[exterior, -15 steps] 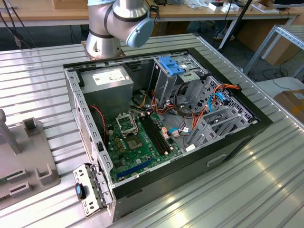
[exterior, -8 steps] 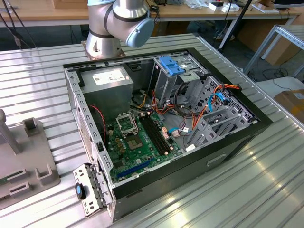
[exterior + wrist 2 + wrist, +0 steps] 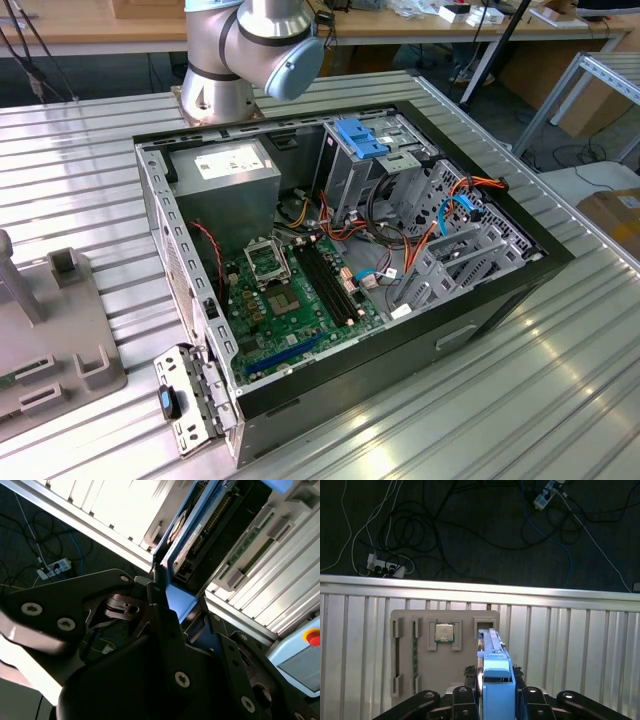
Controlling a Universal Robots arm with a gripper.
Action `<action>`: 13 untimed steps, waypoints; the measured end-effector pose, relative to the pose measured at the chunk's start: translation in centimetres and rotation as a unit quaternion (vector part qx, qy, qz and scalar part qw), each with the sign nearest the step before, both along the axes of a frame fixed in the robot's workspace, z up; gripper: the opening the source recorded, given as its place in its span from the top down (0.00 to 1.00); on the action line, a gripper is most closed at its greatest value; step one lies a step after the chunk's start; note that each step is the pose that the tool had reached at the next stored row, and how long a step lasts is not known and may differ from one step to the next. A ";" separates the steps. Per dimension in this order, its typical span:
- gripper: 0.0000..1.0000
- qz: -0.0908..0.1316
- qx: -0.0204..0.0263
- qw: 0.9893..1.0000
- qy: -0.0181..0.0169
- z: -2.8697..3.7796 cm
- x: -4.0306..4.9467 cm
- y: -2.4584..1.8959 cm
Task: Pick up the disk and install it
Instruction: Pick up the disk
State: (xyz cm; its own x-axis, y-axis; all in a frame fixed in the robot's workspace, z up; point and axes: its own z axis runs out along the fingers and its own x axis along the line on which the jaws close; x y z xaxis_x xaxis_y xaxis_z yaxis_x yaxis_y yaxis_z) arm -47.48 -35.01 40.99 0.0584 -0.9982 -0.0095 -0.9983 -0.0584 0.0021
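Gripper [image 3: 494, 672] looks clamped on the disk [image 3: 491, 642], one dark finger [image 3: 470, 671] on each side of its blue carrier [image 3: 498, 692]. Grip is across the thin dimension, so the pads bear on the plastic rail, not on the label face or the board side.

Disk stands on edge, pointing away from the wrist and over the grey fixture plate [image 3: 445, 675], in line with the plate's end slot. Can't tell whether its far edge is seated in that slot or just clear of it. An upright slot makes sense: it presents the drive so the jaws can straddle it.

In the second wrist view the disk [image 3: 200, 525] shows its connector end and metal side, blue rail running along the edge and into the gripper [image 3: 172, 605].

Same plate holds a processor [image 3: 444, 632] in a square pocket and a memory stick [image 3: 414, 655] in a narrow slot, both well apart from the disk. Plate sits on the slatted table [image 3: 570, 645].

Exterior view: computer case [image 3: 500, 290] lies open on its side, drive cage [image 3: 365, 135] with blue top at the far end. Task reads as early, nothing installed yet.
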 end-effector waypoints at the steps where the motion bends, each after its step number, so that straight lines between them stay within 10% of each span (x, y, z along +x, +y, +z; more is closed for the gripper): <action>1: 0.63 0.000 0.000 1.000 0.000 0.08 0.00 0.00; 13: 0.63 0.000 0.000 1.000 0.000 1.50 0.00 0.00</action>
State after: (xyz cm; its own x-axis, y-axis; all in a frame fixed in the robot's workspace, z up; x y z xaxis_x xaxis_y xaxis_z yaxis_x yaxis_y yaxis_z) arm -47.48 -35.01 42.49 0.0584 -0.9982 -0.0094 -0.9983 -0.0584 0.0021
